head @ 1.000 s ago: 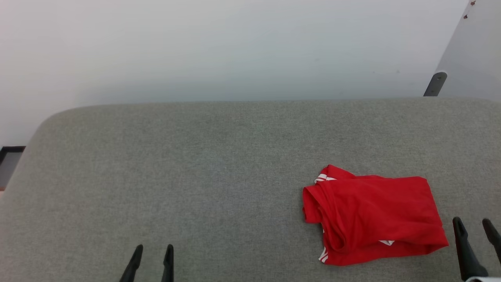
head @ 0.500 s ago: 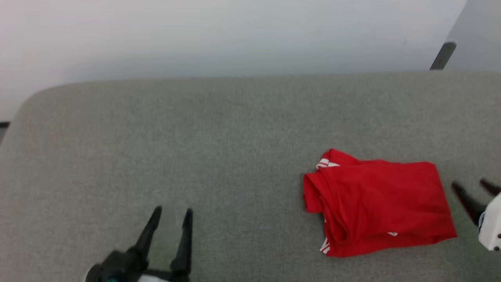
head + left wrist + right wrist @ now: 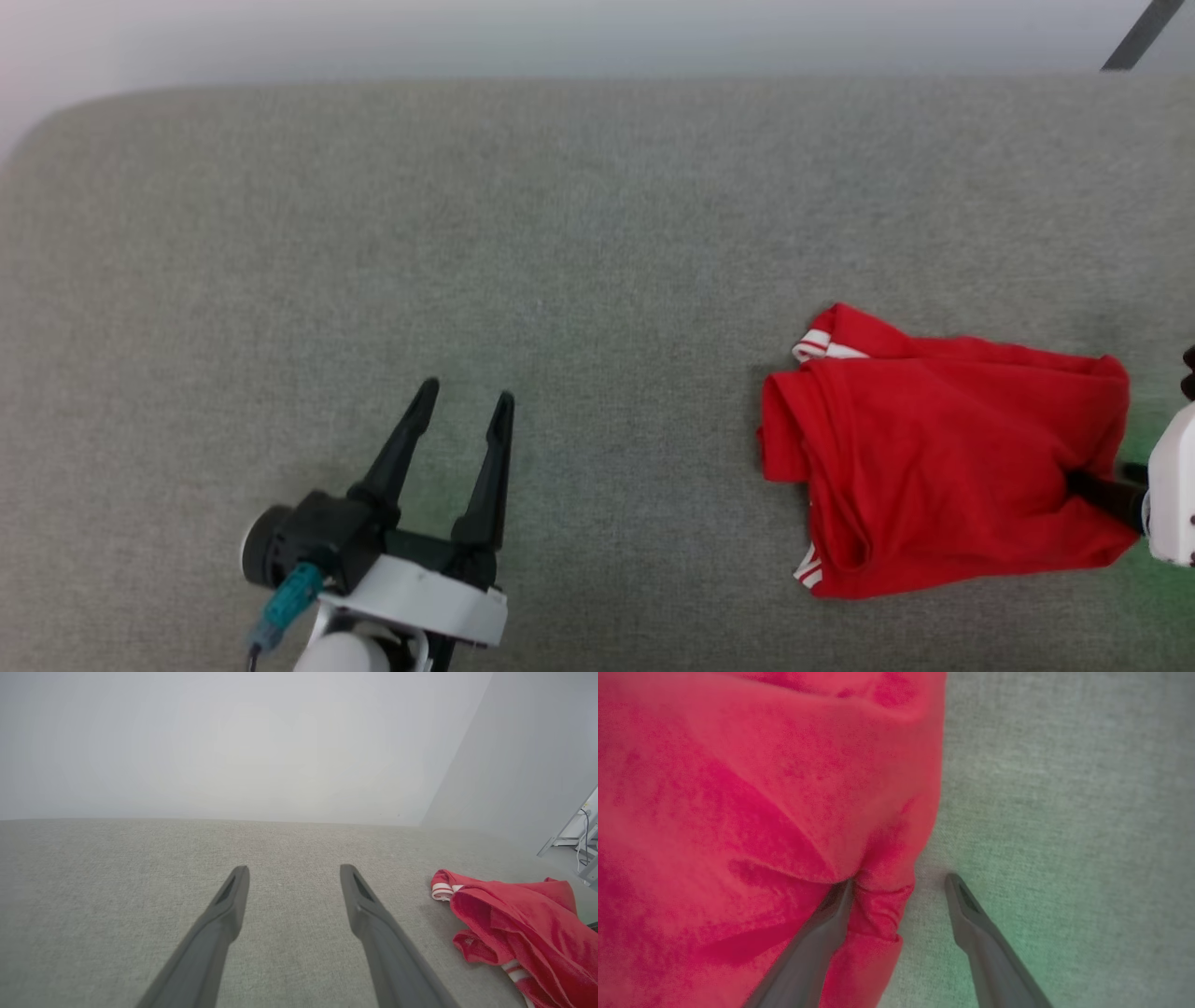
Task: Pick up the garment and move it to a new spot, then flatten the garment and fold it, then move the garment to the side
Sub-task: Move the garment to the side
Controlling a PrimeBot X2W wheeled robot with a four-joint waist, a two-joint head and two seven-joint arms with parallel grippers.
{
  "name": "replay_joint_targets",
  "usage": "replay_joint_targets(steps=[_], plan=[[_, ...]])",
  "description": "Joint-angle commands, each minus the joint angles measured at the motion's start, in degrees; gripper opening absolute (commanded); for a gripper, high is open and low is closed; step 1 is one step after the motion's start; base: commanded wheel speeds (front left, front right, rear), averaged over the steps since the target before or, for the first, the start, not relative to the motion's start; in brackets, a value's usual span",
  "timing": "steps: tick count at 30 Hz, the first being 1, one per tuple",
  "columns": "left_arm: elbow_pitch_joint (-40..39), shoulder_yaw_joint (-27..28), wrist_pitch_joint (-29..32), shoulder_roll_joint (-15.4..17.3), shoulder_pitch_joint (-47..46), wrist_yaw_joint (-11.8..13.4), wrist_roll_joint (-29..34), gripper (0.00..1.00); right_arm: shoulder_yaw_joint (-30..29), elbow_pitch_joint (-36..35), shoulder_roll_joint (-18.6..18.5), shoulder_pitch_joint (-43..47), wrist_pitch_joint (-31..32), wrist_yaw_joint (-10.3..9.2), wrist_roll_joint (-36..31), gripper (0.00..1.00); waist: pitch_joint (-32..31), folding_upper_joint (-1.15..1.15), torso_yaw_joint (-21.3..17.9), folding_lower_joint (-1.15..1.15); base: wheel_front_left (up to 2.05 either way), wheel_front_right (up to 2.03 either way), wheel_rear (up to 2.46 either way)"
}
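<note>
Hovering wide open and empty, the left tool [image 3: 466, 391] has the shirt [image 3: 934, 476] well apart at its 3 o'clock on the table [image 3: 597, 233], long axis 9-to-3. The right tool [image 3: 899, 881], nearer, gapes astride the shirt's 3 o'clock edge, gripping nothing.

A grey woven-cloth surface [image 3: 597, 233] spreads across the whole scene, its weave fine and even and its far left corner rounded. Beyond its far edge rises a plain pale wall [image 3: 560, 37]. At the far right a dark slanted bar [image 3: 1134, 35] crosses the corner above the surface. In the left wrist view a flat grey panel [image 3: 528, 756] meets the wall at the far right. Past it stand pale metal frame legs [image 3: 558, 833], with a thin dark cable [image 3: 584, 830] hanging beside them. A faint green tinge [image 3: 1017, 938] lies on the cloth at the near right.
</note>
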Motion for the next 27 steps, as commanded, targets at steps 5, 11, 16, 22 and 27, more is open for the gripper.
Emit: replay_joint_targets(steps=[5, 11, 16, 22, 27], plan=[[0.64, -0.44, 0.01, 0.21, -3.11, -0.12, 0.33, 1.00, 4.33, 1.44, 3.07, -0.28, -1.44, -0.03, 1.43, 0.46, 3.63, 0.00, 0.44, 0.00, 0.00, 0.00, 0.00], [1.23, 0.25, 0.01, 0.70, -4.27, -0.12, 1.04, 1.00, 4.13, 3.14, 3.65, -1.78, -8.99, -0.07, 2.67, 0.00, 3.60, 0.00, -2.65, 0.00, 0.00, 0.00, 0.00], [1.57, 0.58, 0.01, 1.15, -4.91, -0.12, 1.47, 1.00, 2.12, 5.66, 1.78, -2.57, -14.90, -0.46, 4.04, 0.00, 2.95, 0.00, -7.24, 0.00, 0.00, 0.00, 0.00], [1.53, -0.91, 0.01, 2.50, -7.42, -0.12, 2.10, 1.00, -0.89, 7.76, -0.26, -3.50, -23.00, -0.06, 5.49, 0.00, 3.50, 0.00, -13.12, 0.00, 0.00, 0.00, 0.00], [1.52, -3.02, 0.01, 4.01, -10.87, -0.12, 2.66, 1.00, -2.87, 10.28, -1.74, -4.66, -27.11, -0.06, 6.05, 0.00, 5.37, 0.00, -18.24, 0.00, 0.00, 0.00, 0.00]])
